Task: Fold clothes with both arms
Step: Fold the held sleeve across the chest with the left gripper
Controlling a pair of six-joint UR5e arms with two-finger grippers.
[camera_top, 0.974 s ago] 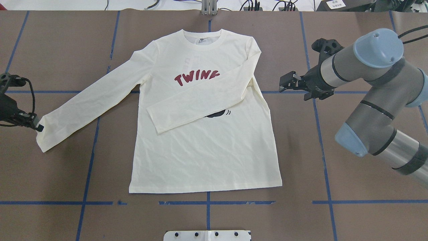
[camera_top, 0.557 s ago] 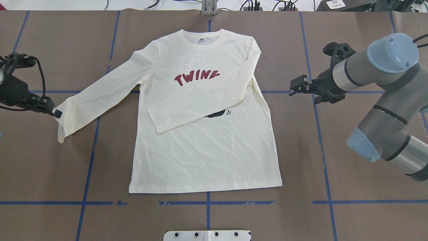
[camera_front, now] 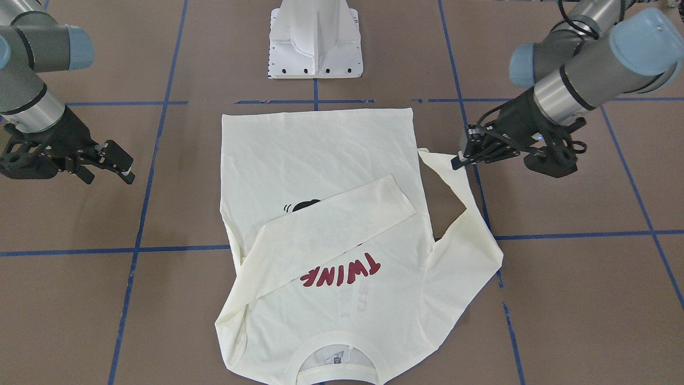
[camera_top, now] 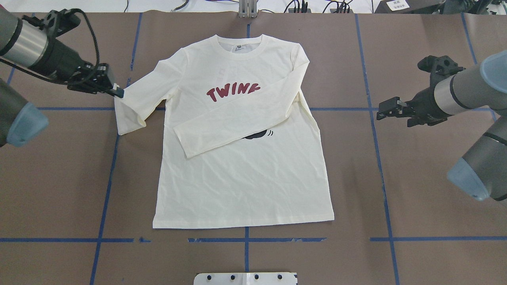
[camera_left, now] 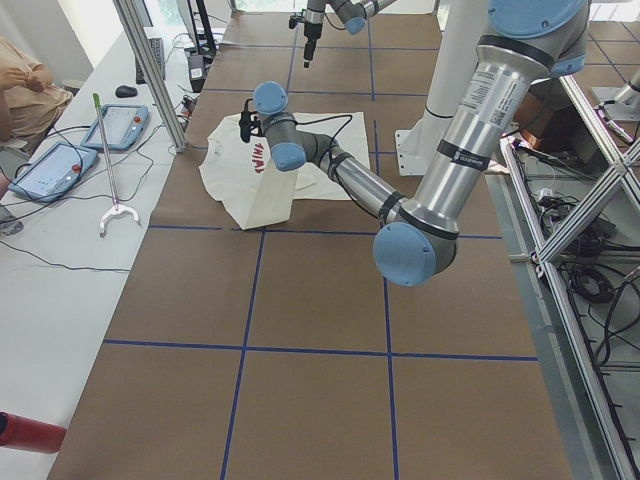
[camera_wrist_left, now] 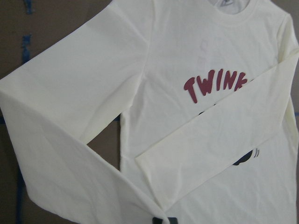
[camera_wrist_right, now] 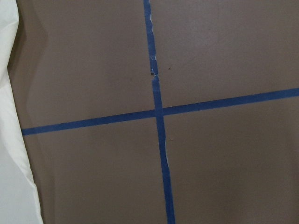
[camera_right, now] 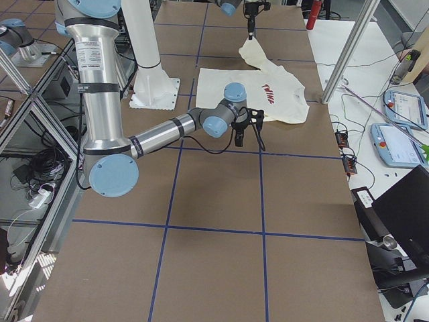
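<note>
The cream-white T-shirt (camera_top: 245, 170) lies flat, front up, collar at the far edge, with the red lettering (camera_top: 233, 92) partly covered. One sleeve (camera_top: 237, 118) is folded across the chest. My left gripper (camera_top: 117, 92) is shut on the cuff of the other sleeve (camera_top: 134, 107) and holds it raised beside the shoulder; it also shows in the front-facing view (camera_front: 459, 160). The left wrist view shows this sleeve (camera_wrist_left: 70, 154) running down to the fingertips. My right gripper (camera_top: 382, 111) is open and empty, above the table to the right of the shirt, and also shows in the front-facing view (camera_front: 124, 167).
The brown table (camera_top: 416, 178) carries a grid of blue tape lines (camera_top: 380, 158). The white pedestal base (camera_top: 245, 278) is at the near edge. Cables (camera_top: 317, 6) lie along the far edge. Tablets (camera_left: 55, 165) and a grabber tool (camera_left: 112, 210) lie on a side bench.
My left gripper has carried the sleeve cuff up off the table, far and inward toward the shirt's shoulder. My right arm has drawn back to the right, away from the shirt.
</note>
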